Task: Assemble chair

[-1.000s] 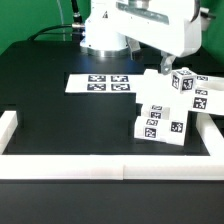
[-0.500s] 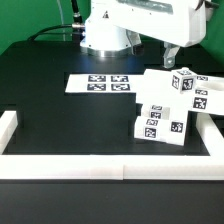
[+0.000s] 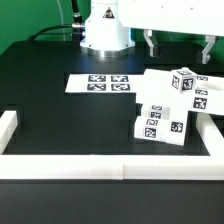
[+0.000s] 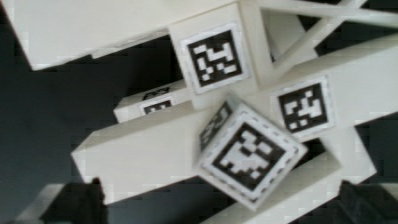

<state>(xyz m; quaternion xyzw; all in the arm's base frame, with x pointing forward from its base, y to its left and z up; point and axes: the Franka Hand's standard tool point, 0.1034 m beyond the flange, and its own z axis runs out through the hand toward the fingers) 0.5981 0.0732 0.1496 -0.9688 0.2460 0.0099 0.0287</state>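
Note:
The chair parts point(image 3: 165, 112) lie in a heap at the exterior view's right: chunky white plates, bars and a small block point(image 3: 182, 80) on top, all bearing black-and-white tags. My gripper point(image 3: 178, 46) hangs above the heap, open, with nothing between its fingers point(image 3: 150, 43). It touches none of the parts. In the wrist view the tagged parts point(image 4: 231, 110) fill the picture, overlapping at angles. The gripper point(image 4: 222, 205) shows there only as two dark fingertips point(image 4: 79, 200) standing wide apart at the picture's edge.
The marker board point(image 3: 100, 83) lies flat on the black table behind the heap, toward the exterior view's left. White border rails run along the front point(image 3: 110, 166), left point(image 3: 8, 128) and right point(image 3: 212, 135). The arm's white base point(image 3: 105, 35) stands at the back.
The gripper has risen away from the heap and shifted toward the exterior view's right, staying open. The parts have not moved.

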